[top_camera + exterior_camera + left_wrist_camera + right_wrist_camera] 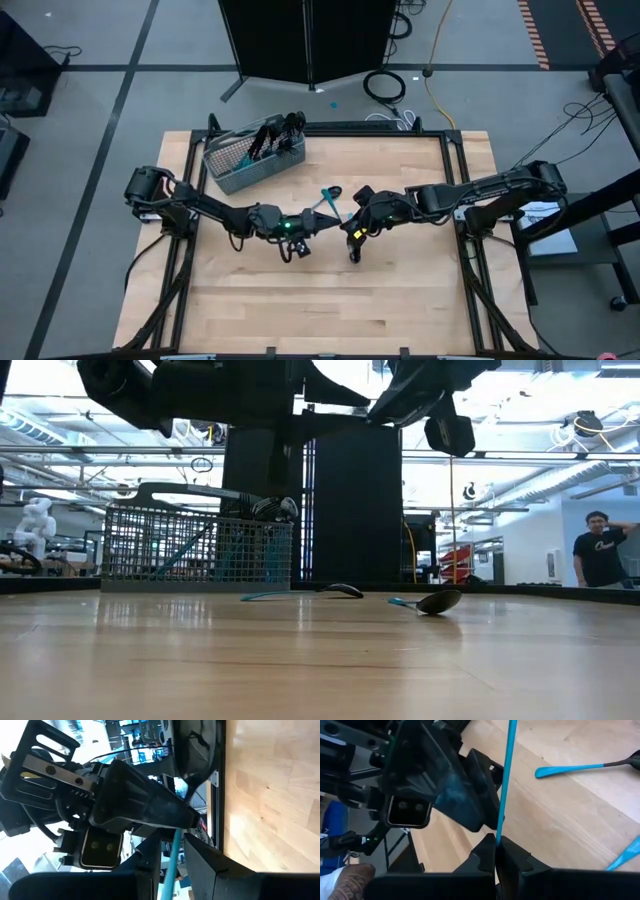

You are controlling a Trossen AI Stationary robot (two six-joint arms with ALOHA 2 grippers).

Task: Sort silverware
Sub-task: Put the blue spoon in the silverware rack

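Above the table's middle my right gripper (497,845) (350,228) is shut on a piece of silverware, of which the slim light-blue handle (506,780) and dark spoon head show. My left gripper (170,842) (305,225) faces it, open. Its fingers stand on either side of that handle (172,860), with a gap showing on both sides. Two more blue-handled pieces (570,768) (625,855) lie flat on the wood below; one is a spoon (430,601). More silverware (275,135) stands in the grey mesh basket (250,160) at the far left. My right gripper pinches one end of the light-blue handle (499,832) between its two fingers. It comes from the table's right, slanting down. The handle sticks out beyond the fingertips and runs past my left gripper's fingers, clear of the table. Its head is in view on the other side of my right gripper's fingers.
The near half of the wooden table (320,310) holds nothing but bare boards. A dark frame rail (455,230) borders the table's sides. A person (600,550) stands far off in the room, and a person's hand (350,880) shows beyond the table.
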